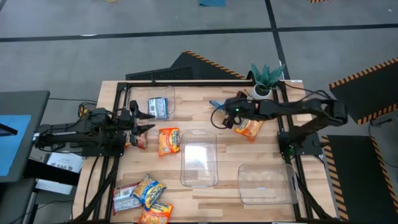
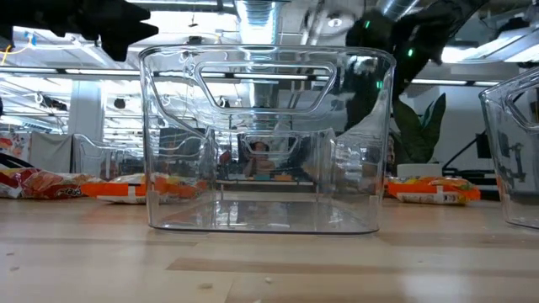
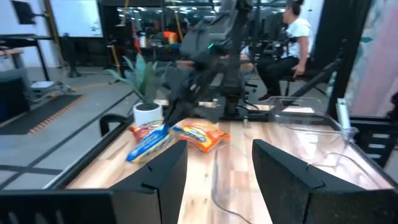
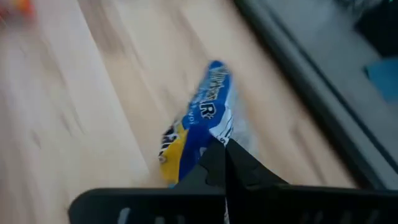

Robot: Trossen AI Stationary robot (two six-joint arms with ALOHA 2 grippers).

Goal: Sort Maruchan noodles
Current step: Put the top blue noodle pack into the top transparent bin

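Note:
My right gripper is shut on a blue noodle packet, over the far middle of the table. An orange packet lies flat just right of it. My left gripper hovers open at the left side, holding nothing; its fingers stand partly apart. Below it lie a red-brown packet and an orange packet. Another blue packet lies in the far-left clear bin. Several more packets lie flat at the near left corner. My right gripper pinches the blue packet by one short end between its two shut fingers. The fingers come slanting down from the table's right side. The packet sticks out beyond the fingertips, tilted, its free end low near the wood; I cannot tell whether that end touches.
A clear bin stands at the table's middle, and a second one at the near right. A potted plant stands at the far right corner. A black frame runs around the table. A person sits beyond the table.

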